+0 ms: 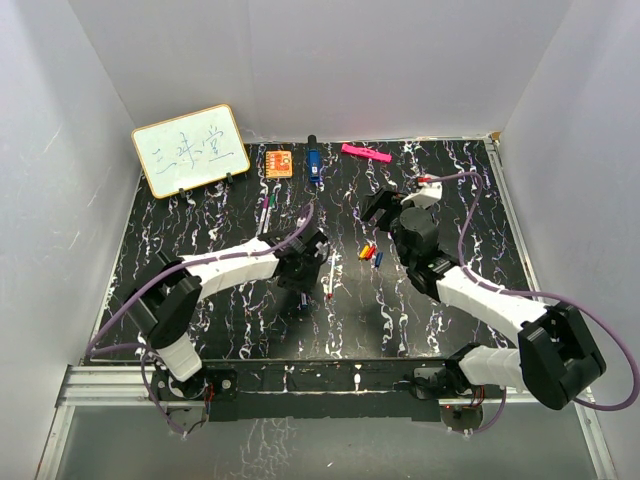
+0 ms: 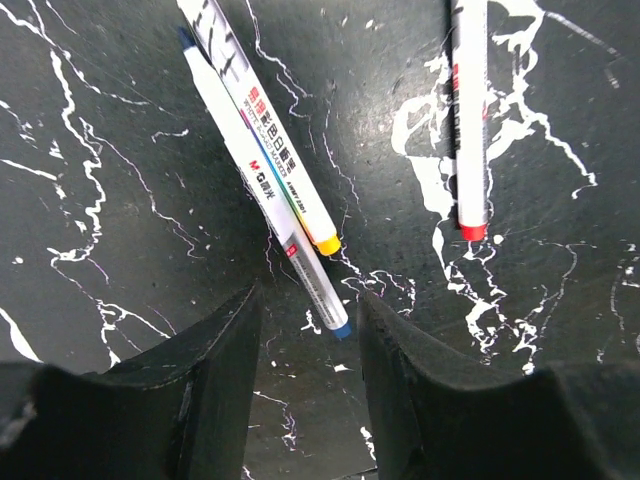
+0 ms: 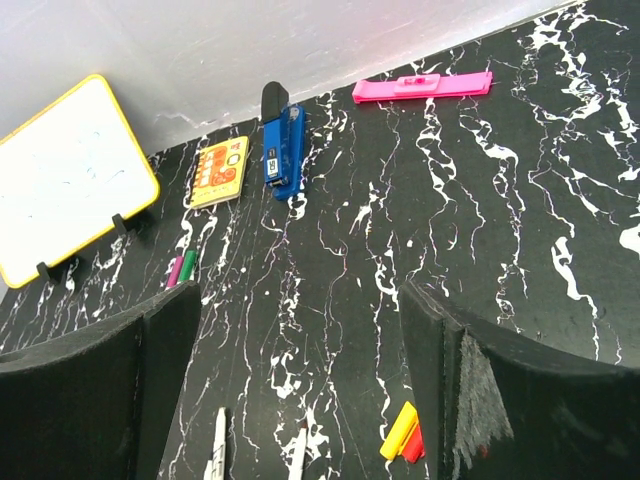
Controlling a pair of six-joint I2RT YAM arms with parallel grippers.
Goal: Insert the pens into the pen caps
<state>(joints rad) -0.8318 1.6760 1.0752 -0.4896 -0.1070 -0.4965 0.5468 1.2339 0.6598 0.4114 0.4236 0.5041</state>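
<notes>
Black foam fingers [image 2: 210, 380] of the left gripper [image 2: 308, 300] fill the foreground, spread apart and pinching nothing, with the end of a blue-tipped pen [image 2: 303, 268] lying on the table in the gap below them. That pen touches a yellow-ended pen [image 2: 270, 140] along its barrel, and a red-ended pen [image 2: 470, 120] lies apart; all three sit left of the pen caps [image 1: 371, 255]. I'd say a pickup is in hand: the jaws should straddle one barrel only, away from its tip, so the neighbour isn't dragged along. Left of the caps, the left arm [image 1: 240, 262] stretches forward, wrist bent down. Just beyond the caps the right gripper [image 3: 300, 295] hovers, also spread and empty, its arm folded back on itself.
</notes>
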